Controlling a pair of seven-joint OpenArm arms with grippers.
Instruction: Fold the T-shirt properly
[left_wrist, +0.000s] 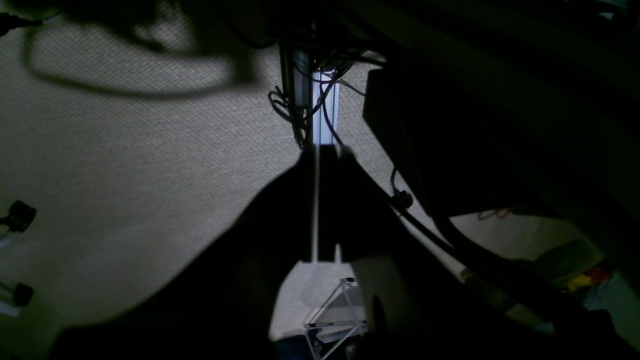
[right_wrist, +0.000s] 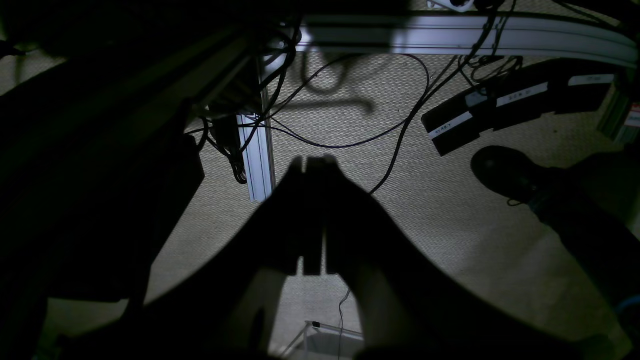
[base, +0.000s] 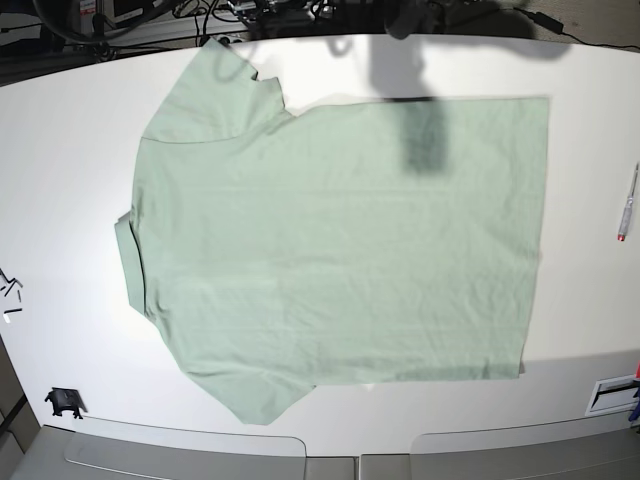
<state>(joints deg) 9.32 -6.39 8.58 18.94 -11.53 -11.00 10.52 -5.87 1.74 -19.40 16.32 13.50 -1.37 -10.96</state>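
The T-shirt (base: 340, 240) lies spread flat on the white table (base: 60, 180) in the base view. Its neck band (base: 125, 255) points left and its hem runs down the right side. One sleeve (base: 210, 95) lies at the top left, the other (base: 250, 395) at the bottom left. Neither arm shows in the base view. In the left wrist view my left gripper (left_wrist: 322, 150) is shut, empty, and points at carpeted floor. My right gripper (right_wrist: 312, 160) is likewise shut on nothing above the floor. No cloth shows in either wrist view.
A pen (base: 627, 205) lies near the table's right edge, with a white label (base: 612, 395) below it. A small black part (base: 63, 402) sits at the front left. Under the table are an aluminium post (right_wrist: 257, 160), loose cables (right_wrist: 350, 142) and a dark shoe (right_wrist: 505, 175).
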